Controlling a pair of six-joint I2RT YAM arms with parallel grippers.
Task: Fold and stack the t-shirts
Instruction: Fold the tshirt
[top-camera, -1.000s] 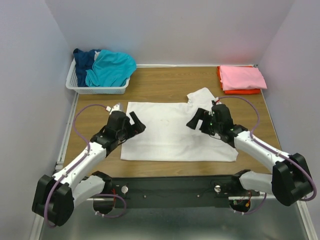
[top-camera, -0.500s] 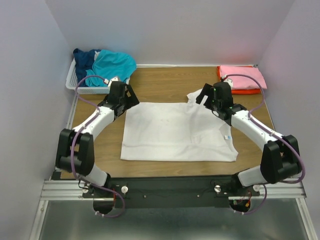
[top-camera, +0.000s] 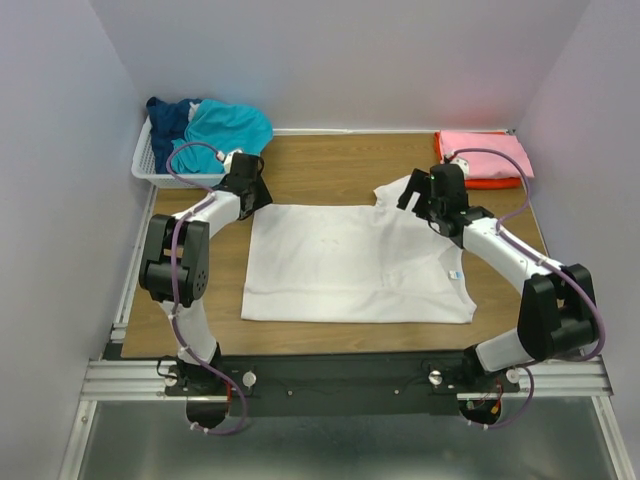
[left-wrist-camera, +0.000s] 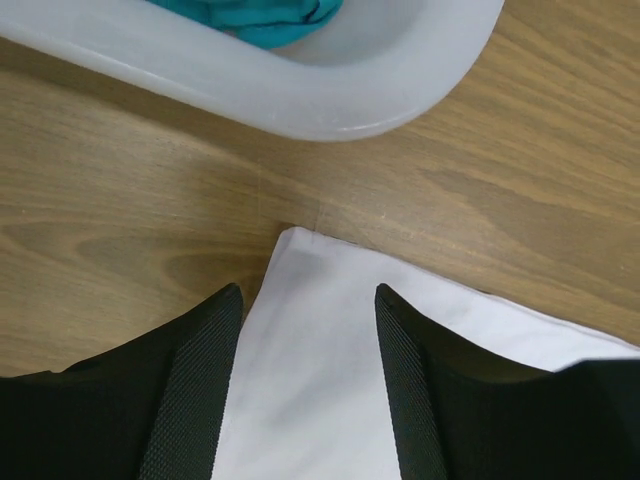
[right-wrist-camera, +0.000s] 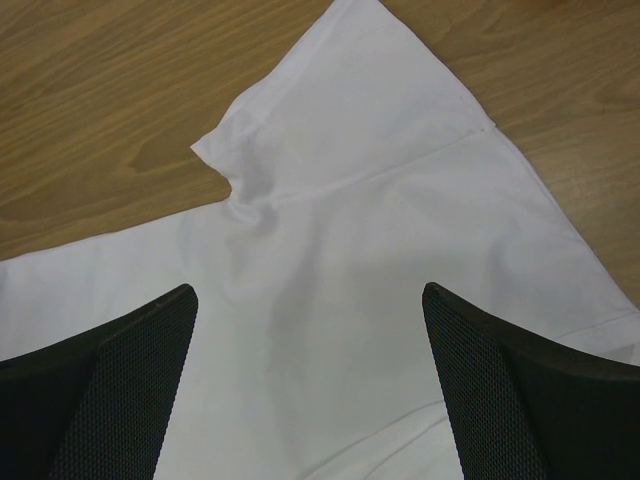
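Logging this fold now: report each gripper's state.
Left gripper: open, fingers either side of the white t-shirt corner, nothing held.
Right gripper: open above the same shirt, nothing held.

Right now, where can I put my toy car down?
Bare table lies along the back, between the basket and the pink pile. The white shirt fills the middle, with the left gripper and right gripper at its far corners.

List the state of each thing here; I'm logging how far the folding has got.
white t-shirt: spread flat, unfolded, one sleeve sticking out.
teal t-shirt: crumpled in the basket.
navy t-shirt: crumpled in the basket.
pink t-shirt: folded, top of the stack.
orange t-shirt: folded, bottom of the stack.
left tool: open, astride the white t-shirt's corner.
right tool: open, above the sleeve.
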